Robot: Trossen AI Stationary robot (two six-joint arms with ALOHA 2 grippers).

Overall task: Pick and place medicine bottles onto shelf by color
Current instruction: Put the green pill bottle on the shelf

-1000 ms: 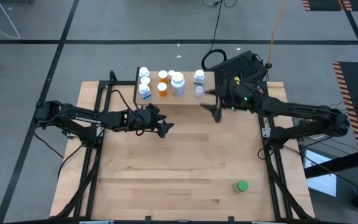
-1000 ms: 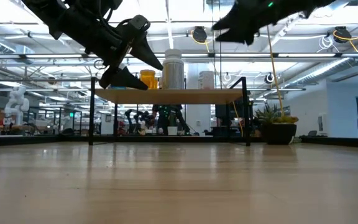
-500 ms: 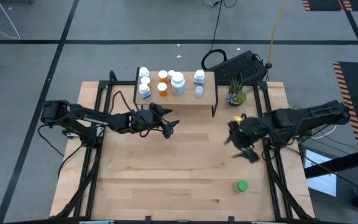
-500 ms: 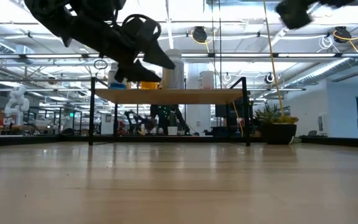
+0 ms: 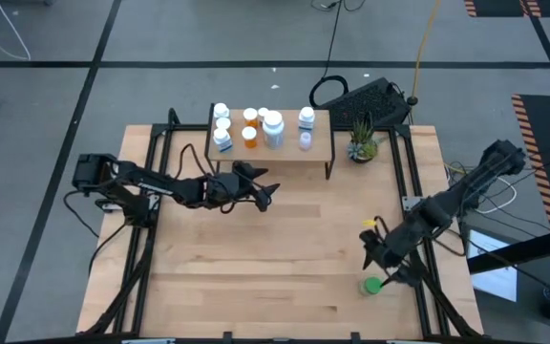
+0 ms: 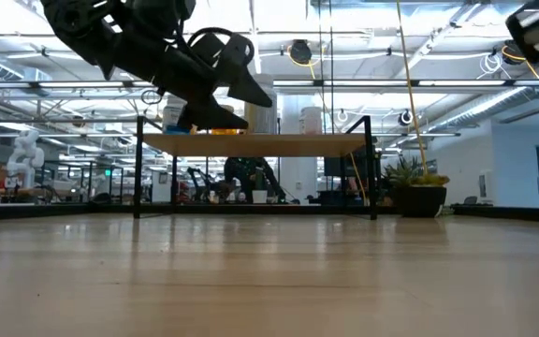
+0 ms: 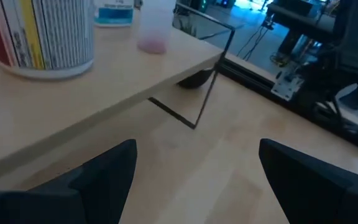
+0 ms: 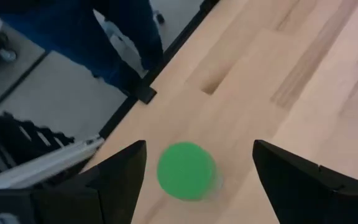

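Observation:
A green-capped bottle (image 5: 373, 285) stands alone on the table near its right near corner; the right wrist view shows its round green cap (image 8: 186, 170) between my open fingers. My right gripper (image 5: 382, 260) hovers just above and beside it, open, touching nothing. Several white-capped bottles (image 5: 273, 127), blue-white, orange and white, stand on the light-wood shelf (image 5: 321, 148) at the far edge. My left gripper (image 5: 267, 194) is open in front of the shelf, raised above the table; its wrist view shows a striped bottle (image 7: 42, 31) and a pale one (image 7: 156, 28) on the shelf board.
A small potted plant (image 5: 361, 146) stands right of the shelf. A dark office chair stands beyond the table's far edge. The table's middle (image 5: 275, 248) is bare wood. Black frame rails run along both table sides.
My right gripper has swung from the shelf's right end toward the table's near right corner and come down over the green-capped bottle. My left gripper has crept slightly right along the shelf front. The bottles have stayed in place.

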